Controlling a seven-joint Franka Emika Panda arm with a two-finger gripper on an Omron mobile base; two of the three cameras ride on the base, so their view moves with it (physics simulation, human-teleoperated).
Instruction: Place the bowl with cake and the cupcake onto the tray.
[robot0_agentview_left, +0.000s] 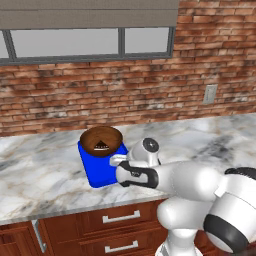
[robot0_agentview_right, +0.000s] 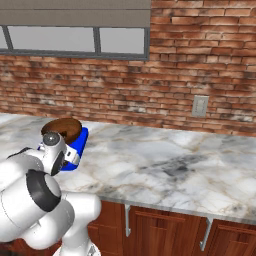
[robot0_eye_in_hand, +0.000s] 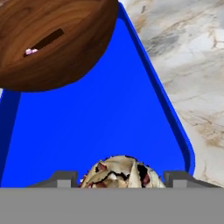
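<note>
The blue tray (robot0_eye_in_hand: 87, 127) lies on the marble counter, and the brown wooden bowl (robot0_eye_in_hand: 57, 39) rests on its far end with the dark cake wedge (robot0_eye_in_hand: 43, 41) inside. From the left base view the bowl (robot0_agentview_left: 101, 141) sits at the back of the tray (robot0_agentview_left: 100, 172). My gripper (robot0_eye_in_hand: 121, 177) hangs low over the tray's near end, its fingers closed against the sides of the cupcake (robot0_eye_in_hand: 120, 171), whose cracked speckled top shows between them. Whether the cupcake touches the tray floor I cannot tell. In the right base view the bowl (robot0_agentview_right: 62, 127) and tray (robot0_agentview_right: 79, 142) peek out behind my hand.
The marble counter (robot0_agentview_left: 210, 140) stretches to the right of the tray. A brick wall with an outlet (robot0_agentview_left: 210, 93) and a window stands behind it. Wooden drawers (robot0_agentview_left: 120, 217) run below the counter's front edge.
</note>
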